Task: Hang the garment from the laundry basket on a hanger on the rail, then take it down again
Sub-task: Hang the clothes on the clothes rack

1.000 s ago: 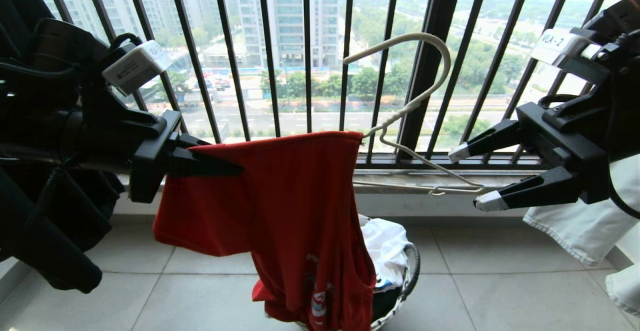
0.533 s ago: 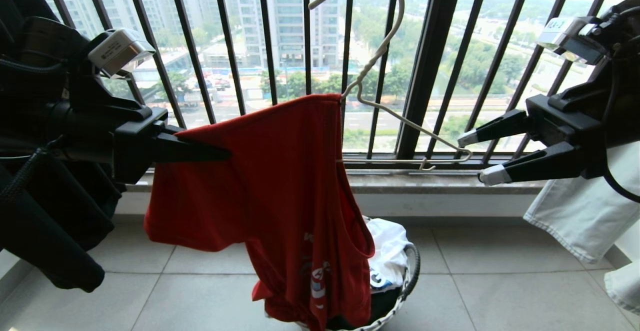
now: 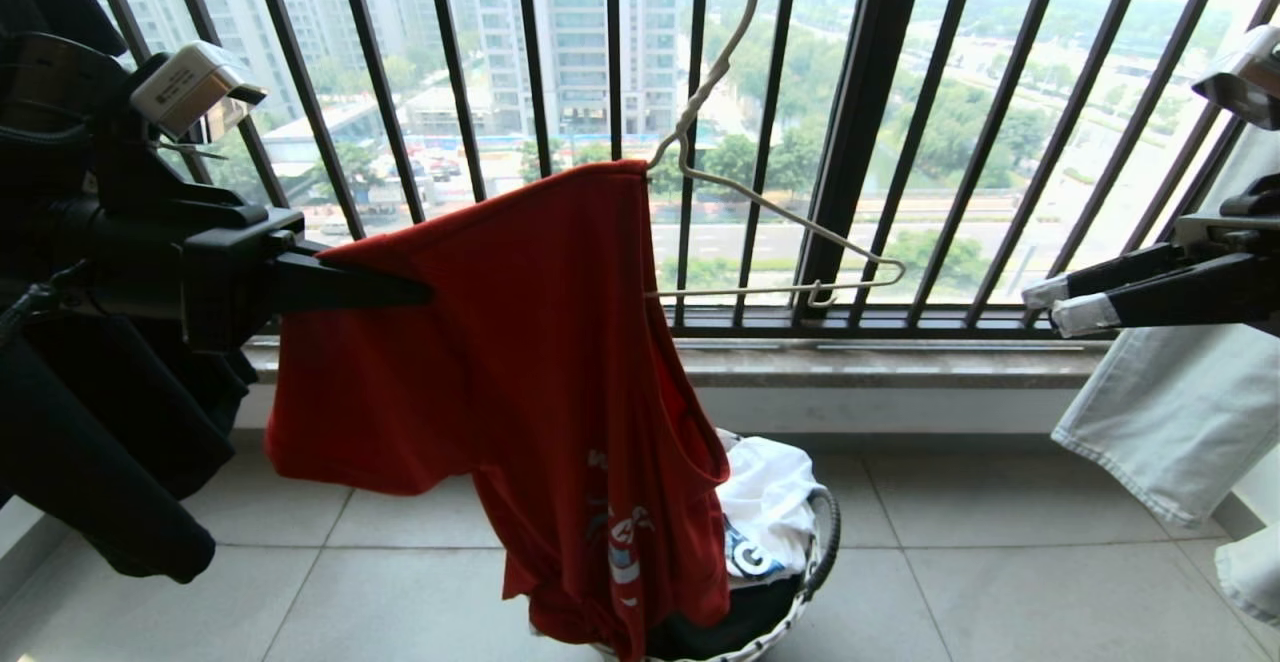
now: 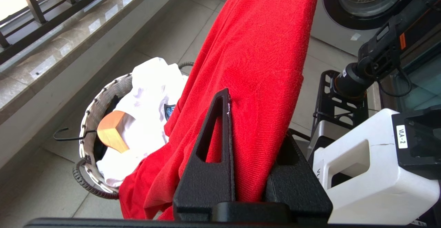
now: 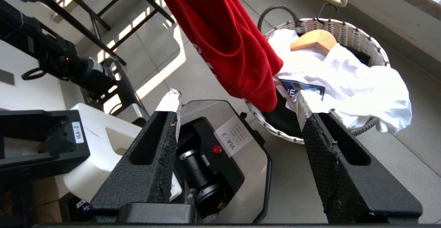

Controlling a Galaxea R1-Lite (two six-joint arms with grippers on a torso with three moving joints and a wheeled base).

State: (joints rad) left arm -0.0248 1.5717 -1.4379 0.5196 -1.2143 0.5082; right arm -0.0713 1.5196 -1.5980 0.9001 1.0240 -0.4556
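Observation:
The red garment (image 3: 520,342) hangs over the left half of the off-white hanger (image 3: 770,212); its hem falls into the laundry basket (image 3: 822,542) on the floor. My left gripper (image 3: 415,292) is shut on the garment's shoulder; red cloth (image 4: 262,66) fills the gap between its jaws. The hanger's other arm is bare and its hook runs past the top edge. My right gripper (image 3: 1056,304) is open and empty, off to the right of the hanger's bare end. Below it lie the basket (image 5: 344,31) and the garment's hem (image 5: 241,49). The rail is out of view.
A white printed garment (image 3: 770,502) and a tan wooden hanger (image 5: 315,38) lie in the basket. Dark clothes (image 3: 90,462) hang at the left, pale trousers (image 3: 1170,422) at the right. Window bars (image 3: 860,132) and a stone sill (image 3: 880,362) stand behind.
My left gripper has lifted the garment and hanger higher and a little to the left. My right gripper has drawn away to the right, off the hanger's end, and its jaws have narrowed.

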